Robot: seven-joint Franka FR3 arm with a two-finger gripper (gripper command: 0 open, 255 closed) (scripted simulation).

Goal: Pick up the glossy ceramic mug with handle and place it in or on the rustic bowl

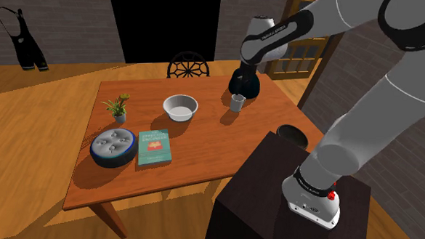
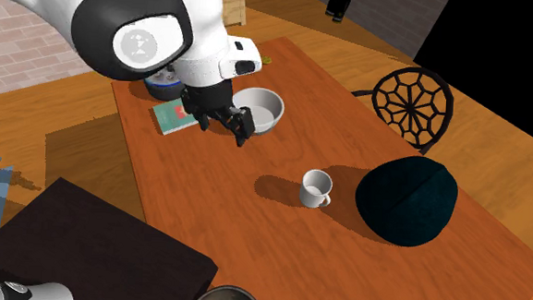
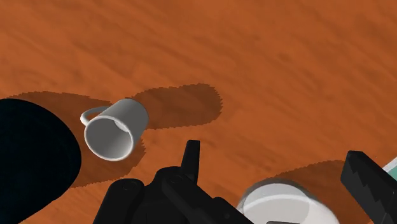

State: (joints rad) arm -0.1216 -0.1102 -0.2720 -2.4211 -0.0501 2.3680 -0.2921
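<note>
The small white mug (image 1: 237, 101) (image 2: 316, 188) (image 3: 116, 130) stands upright on the wooden table (image 1: 198, 155), handle turned toward a black dome-shaped object (image 2: 408, 199). The white bowl (image 1: 180, 107) (image 2: 262, 110) (image 3: 286, 205) sits a short way off toward the shoulder view's left. My black gripper (image 1: 243, 72) (image 2: 224, 129) (image 3: 277, 167) hangs open above the table between bowl and mug, well above both and touching neither. In the wrist view the bowl's rim lies under the spread fingers and the mug lies ahead of them. Nothing is between the fingers.
The black dome (image 1: 251, 90) (image 3: 32, 165) sits right behind the mug. A potted plant (image 1: 118, 107), a round speaker (image 1: 113, 148) and a green book (image 1: 154, 147) occupy the table's other end. A wheel-backed chair (image 2: 410, 100) stands at the far edge. A dark round dish (image 1: 291, 134) rests by the stand.
</note>
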